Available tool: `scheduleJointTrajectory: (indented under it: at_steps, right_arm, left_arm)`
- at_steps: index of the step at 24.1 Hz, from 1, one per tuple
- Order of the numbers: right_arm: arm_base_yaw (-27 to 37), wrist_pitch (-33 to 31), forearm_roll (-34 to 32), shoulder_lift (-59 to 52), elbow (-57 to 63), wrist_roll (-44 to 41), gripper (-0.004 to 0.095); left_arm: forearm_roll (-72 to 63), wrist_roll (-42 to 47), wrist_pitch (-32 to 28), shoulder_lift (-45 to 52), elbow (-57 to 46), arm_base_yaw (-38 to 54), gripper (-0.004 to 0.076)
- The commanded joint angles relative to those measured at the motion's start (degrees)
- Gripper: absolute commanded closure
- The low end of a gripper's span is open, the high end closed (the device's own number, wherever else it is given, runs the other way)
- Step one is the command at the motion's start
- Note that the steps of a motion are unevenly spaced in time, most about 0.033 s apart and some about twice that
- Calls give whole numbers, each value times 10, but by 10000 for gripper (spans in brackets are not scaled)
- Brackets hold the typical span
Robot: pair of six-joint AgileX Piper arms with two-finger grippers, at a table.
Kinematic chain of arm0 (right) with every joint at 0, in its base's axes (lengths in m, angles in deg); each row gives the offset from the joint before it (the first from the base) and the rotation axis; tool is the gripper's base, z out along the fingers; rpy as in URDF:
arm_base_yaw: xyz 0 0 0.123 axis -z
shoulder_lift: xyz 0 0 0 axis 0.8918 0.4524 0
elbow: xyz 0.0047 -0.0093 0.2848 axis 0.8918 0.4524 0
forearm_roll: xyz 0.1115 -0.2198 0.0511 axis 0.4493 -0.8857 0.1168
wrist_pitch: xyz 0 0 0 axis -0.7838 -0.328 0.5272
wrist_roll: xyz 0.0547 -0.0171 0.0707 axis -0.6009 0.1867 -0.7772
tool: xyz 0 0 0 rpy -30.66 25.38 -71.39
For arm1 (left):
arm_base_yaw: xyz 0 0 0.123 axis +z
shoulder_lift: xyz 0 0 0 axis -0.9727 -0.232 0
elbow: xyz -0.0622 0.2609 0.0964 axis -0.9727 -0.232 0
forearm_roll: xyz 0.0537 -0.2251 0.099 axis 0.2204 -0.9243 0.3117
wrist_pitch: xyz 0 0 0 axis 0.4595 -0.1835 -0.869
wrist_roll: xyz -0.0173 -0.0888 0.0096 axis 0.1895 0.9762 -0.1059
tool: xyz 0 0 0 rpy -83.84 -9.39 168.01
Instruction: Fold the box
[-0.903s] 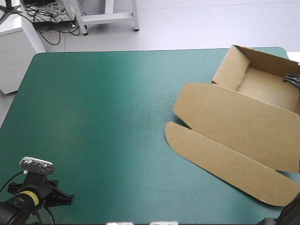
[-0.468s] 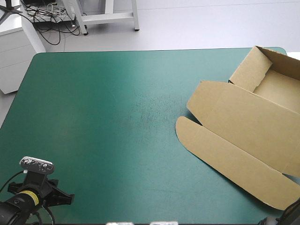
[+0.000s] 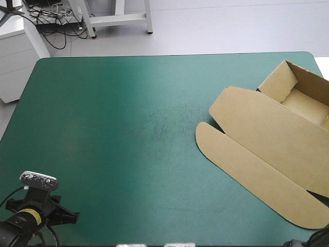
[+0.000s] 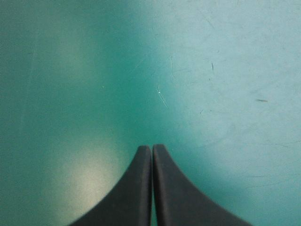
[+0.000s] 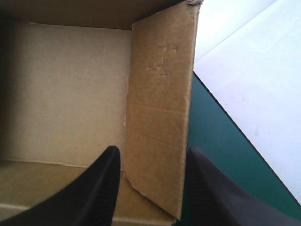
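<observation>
Currently the box [image 3: 259, 131] lies at the right side of the worktop [image 3: 103, 128], toward the far right corner, part of it running past the high view's right border. It is an open tray. Brown walls stand raised around its floor at the far end. The lid [image 3: 277, 141] lies flat on the teal-green cover [image 4: 70, 70], reaching toward the near side, with a long flap [image 3: 252, 172] with rounded ends along its outer edge.

The right gripper [image 5: 153, 149] is open, its black fingers standing apart astride one tray wall [image 5: 160, 108]. One finger is over the tray's floor, the other outside over the cover, close to the worktop's edge. Whether either finger touches the wall I cannot tell. That wall carries a few faint pressed marks, too faint to read as writing.

The left gripper [image 4: 151, 147] is closed, its fingers meeting in one point over finely scratched cover, well apart from the box.
</observation>
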Motion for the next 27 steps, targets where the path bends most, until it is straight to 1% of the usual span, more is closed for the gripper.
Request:
scheduleJointTrajectory:
  at_steps: [1,3,5,7,9,10,13,16,18,20,22,23,25,27]
  right_arm:
    - [0,-9,2,-74,18,12,552]
    - [0,-9,20,-102,45,39,593]
    - [0,-9,58,-139,79,84,678]
    - [-4,-9,92,-182,110,114,792]
    - [-15,-9,102,-222,130,125,904]
    - [-25,-7,98,-245,139,125,927]
    - [-62,-7,94,-307,157,125,921]
    - [-151,-7,94,-400,190,128,921]
    - [-196,-7,93,-448,224,133,921]
    - [-223,-7,95,-502,277,130,921]
    - [-228,-7,99,-565,354,131,923]
    - [-228,-7,99,-596,396,152,923]
    - [-228,-4,99,-648,467,189,923]
    - [-228,3,99,-679,510,197,923]
  left_arm:
    - [10,6,-28,-3,14,-1,734]
    - [10,3,-28,-3,14,-1,734]
    - [10,3,-28,-3,14,-1,734]
    - [10,-13,-32,-3,14,-1,734]
    - [10,-28,-38,-3,14,-1,734]
    - [10,-30,-39,-3,14,-1,734]
    - [9,-33,-40,-3,14,-1,734]
    - [8,-35,-40,-2,14,-1,734]
    - [8,-35,-43,-2,14,-1,734]
    - [8,-35,-50,-2,15,-1,734]
    - [8,-36,-67,-2,16,-1,734]
    - [-1,-36,-92,-2,16,-1,734]
    - [-49,-48,-122,-2,14,-1,734]
    - [-74,-78,-122,-2,14,-1,734]
